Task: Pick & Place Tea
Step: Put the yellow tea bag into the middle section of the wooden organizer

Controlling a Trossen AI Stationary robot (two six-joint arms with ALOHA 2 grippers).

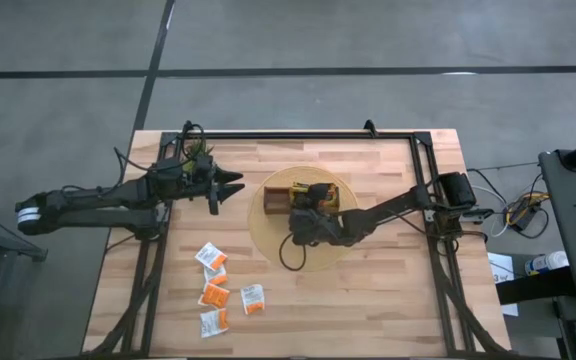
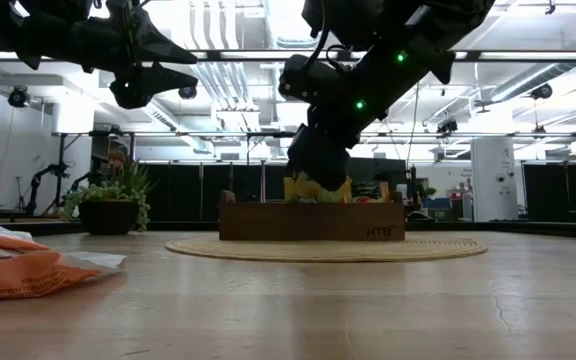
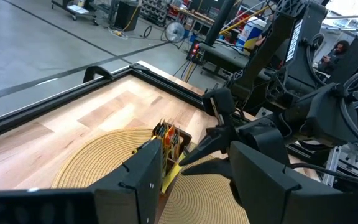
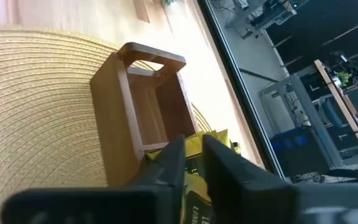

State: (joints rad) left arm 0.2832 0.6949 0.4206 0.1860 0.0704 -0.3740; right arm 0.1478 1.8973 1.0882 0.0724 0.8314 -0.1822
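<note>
Left claw (image 1: 230,187) hangs above the table (image 1: 388,290) near its far left part, fingers about half open and holding nothing, with the small green potted plant (image 1: 201,153) just behind it. Below and to the near side, a loose group of orange and white-with-orange tea sachets (image 1: 224,291) lies flat on the bare wood, well apart from the round woven mat (image 1: 268,235); in the low view the nearest of them (image 2: 28,270) shows at the left edge. On the mat stands the brown wooden divided tray (image 1: 276,199), whose left compartments look bare in the right wrist view (image 4: 148,112), while yellow sachets (image 2: 316,188) stand upright in its right part. Right claw (image 1: 313,200) is down over that right part of the tray, its fingers (image 4: 166,165) drawn close with only a narrow gap, a yellow and dark sachet (image 4: 207,144) sitting right at the tips; whether they actually pinch it I cannot tell.
</note>
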